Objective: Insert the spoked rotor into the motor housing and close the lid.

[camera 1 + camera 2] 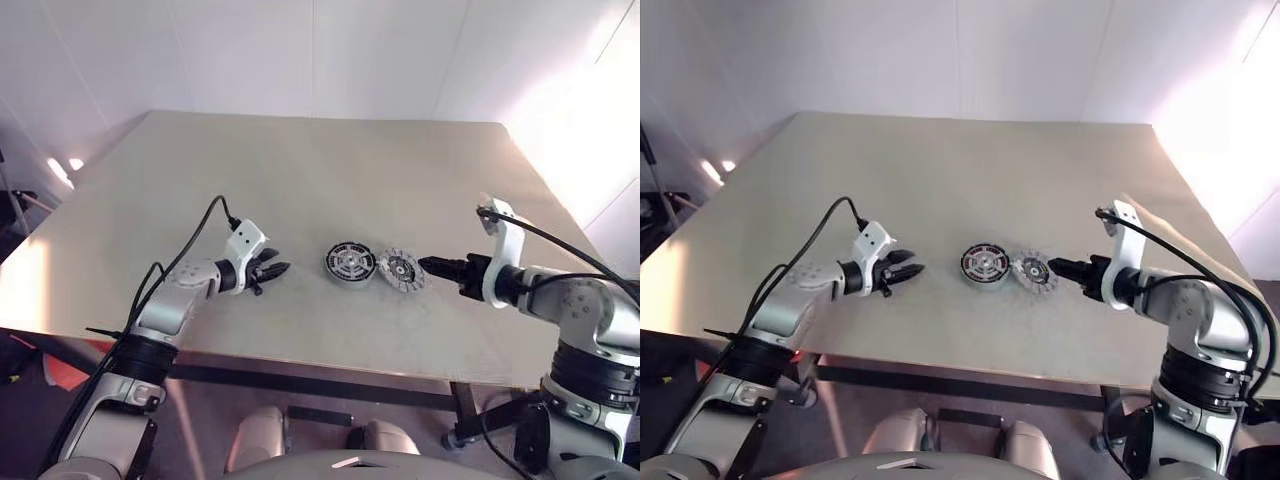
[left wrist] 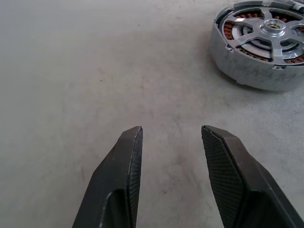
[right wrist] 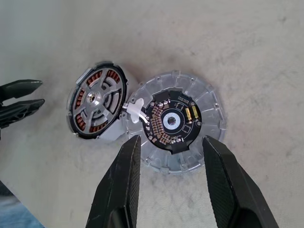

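- table (image 1: 300, 170): pale and matte. All the parts sit near the front edge, between the two arms.
- left gripper (image 2: 171, 137): jaws partway apart, nothing in them. It hangs low over bare table, near the housing on its left side but clear of it.
- right gripper (image 3: 171, 142): jaws apart, empty. It points at the lid from the right, with the tips just short of the rim.
- motor housing (image 1: 349, 264): lies flat, open face up, axis vertical. Being round, it has no long axis. Looks like heavy, rigid metal with a smooth side wall, so a pinch there may slip.
- lid (image 3: 180, 121): just right of the housing, rims touching or nearly so. It lies tilted with a circuit-board face up. Stiff, but the board is fragile, so grip across the notched rim and never on the centre.
- spoked rotor (image 3: 97, 102): seems already seated in the housing, with copper windings showing through the spoke gaps. Judged: the lid still has to be flipped over and closed.
- white connector (image 3: 134, 110): small piece between the two discs that could snag.
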